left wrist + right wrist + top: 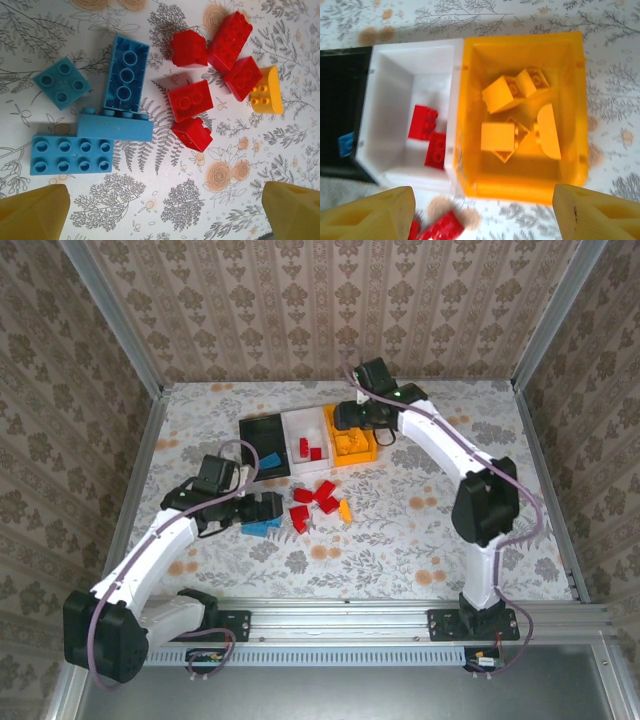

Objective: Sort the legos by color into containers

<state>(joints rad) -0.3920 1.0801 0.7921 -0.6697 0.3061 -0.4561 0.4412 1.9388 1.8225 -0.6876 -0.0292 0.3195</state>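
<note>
Left gripper (165, 201): fingers spread wide, nothing between them. Loose on the table beyond the tips:
- four blue legos (125, 75), clustered at 11 o'clock
- five red legos (190, 100), at 12 to 1 o'clock
- one orange lego (266, 91), at 2 o'clock, just beside a red one

Right gripper (485, 201): fingers apart, holding nothing, over the joined bins.
- Black bin (340, 70), at 10 o'clock, with one blue brick (346, 144) inside
- White bin (385, 65), at 11 o'clock, holding two red bricks (427, 132)
- Orange bin (520, 45), at 12 o'clock, holding several orange bricks (502, 136)
</note>
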